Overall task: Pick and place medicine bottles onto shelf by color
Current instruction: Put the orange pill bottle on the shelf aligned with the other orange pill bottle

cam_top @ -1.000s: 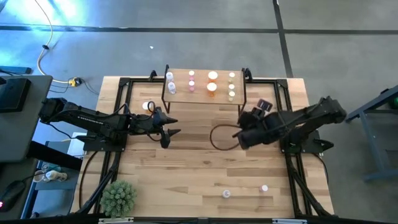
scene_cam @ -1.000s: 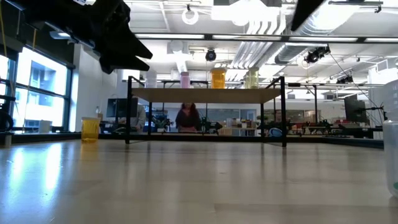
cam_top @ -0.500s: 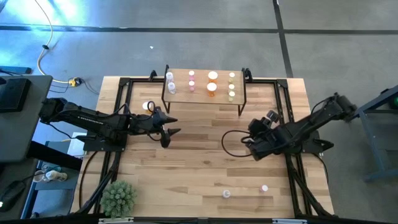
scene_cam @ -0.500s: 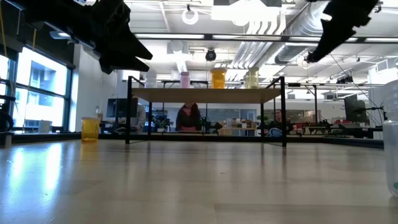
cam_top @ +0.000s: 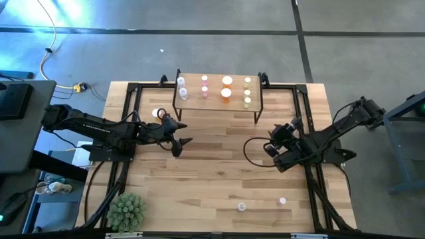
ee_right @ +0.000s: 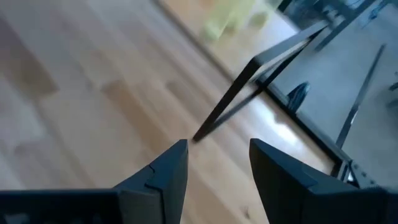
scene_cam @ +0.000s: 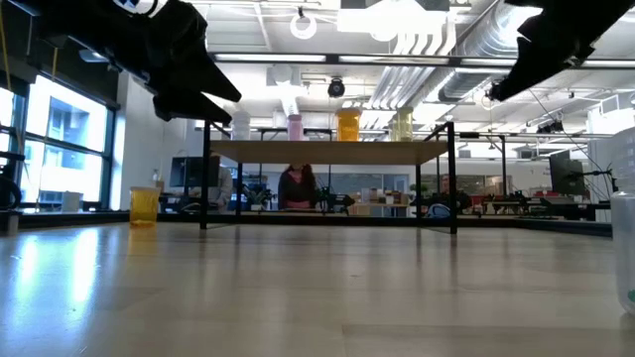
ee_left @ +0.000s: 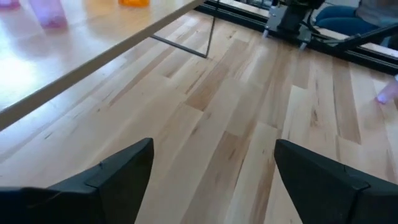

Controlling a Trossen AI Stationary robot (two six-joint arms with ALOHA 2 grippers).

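Two bottles (cam_top: 242,206) stand loose at lower centre of the high view. Left gripper (cam_top: 178,137), spread and empty, hovers left of centre; right gripper (cam_top: 271,147), narrowly parted and empty, hovers right. Risk: either arm could knock the shelf (cam_top: 218,106) at upper centre, toppling its sorted bottles.

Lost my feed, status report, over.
Left gripper open, empty, right gripper open, empty. Shelf loaded; bottle beside left arm. Nothing blocking.
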